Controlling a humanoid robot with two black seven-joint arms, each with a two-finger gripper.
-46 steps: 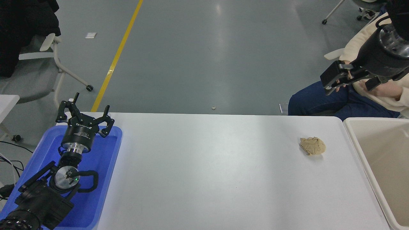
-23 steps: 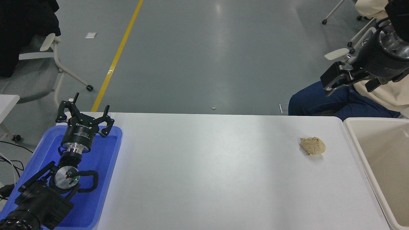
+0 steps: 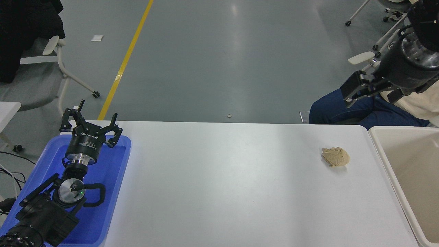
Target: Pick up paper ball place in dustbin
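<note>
The table (image 3: 219,192) is big and white and fills the lower part of the view. At its right end stands the bin (image 3: 384,161), cream in color, and only part of it shows. At the table's left end sits a blue tray (image 3: 116,171).

A person sits past the far right corner of the table, and a leg in blue jeans (image 3: 329,108) shows there. A gray chair (image 3: 37,79) stands on the floor at the far left.

The left arm is parked low on the left, over the tray. The left gripper (image 3: 91,123) has its fingers spread wide, with nothing between them.

The right gripper (image 3: 367,91) hangs high at the right edge, up above the far right corner of the table. Its fingers are apart.

The ball (image 3: 335,156) is brown and crinkly. It lies on the table near the bin, not touching it. It is well apart from the right gripper.
</note>
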